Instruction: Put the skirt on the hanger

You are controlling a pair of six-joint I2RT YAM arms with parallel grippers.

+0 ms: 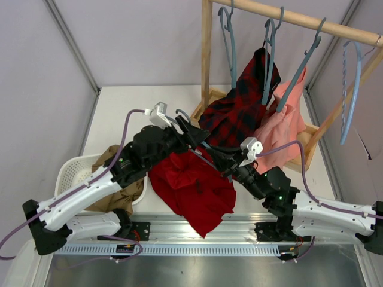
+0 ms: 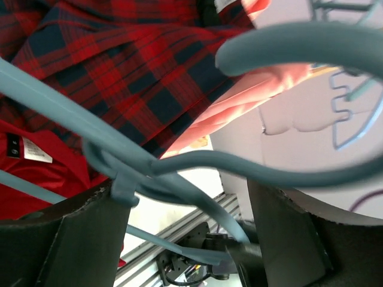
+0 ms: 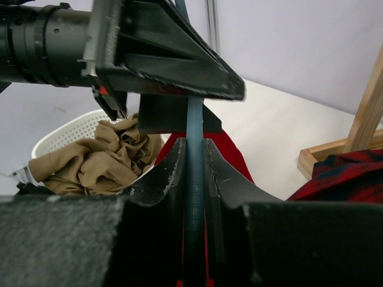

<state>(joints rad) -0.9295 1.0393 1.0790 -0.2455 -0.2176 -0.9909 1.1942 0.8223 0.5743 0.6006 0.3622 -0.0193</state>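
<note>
Finding the skirt point(image 1: 191, 191) heaped on the table point(image 1: 119, 101) between the arms, with the hanger point(image 3: 195, 119) just above it, pinched tight in the right gripper point(image 3: 194, 156) and the left gripper point(image 2: 182, 209) wide apart round its hook end. Could twist or slip from a crooked squeeze on such thin plastic, or catch the plaid garment point(image 1: 236, 107) close behind.

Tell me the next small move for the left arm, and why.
Probably close the left gripper on the hanger: its neck sits between the open jaws, the right gripper clamps another part, and the skirt lies unthreaded below.
</note>
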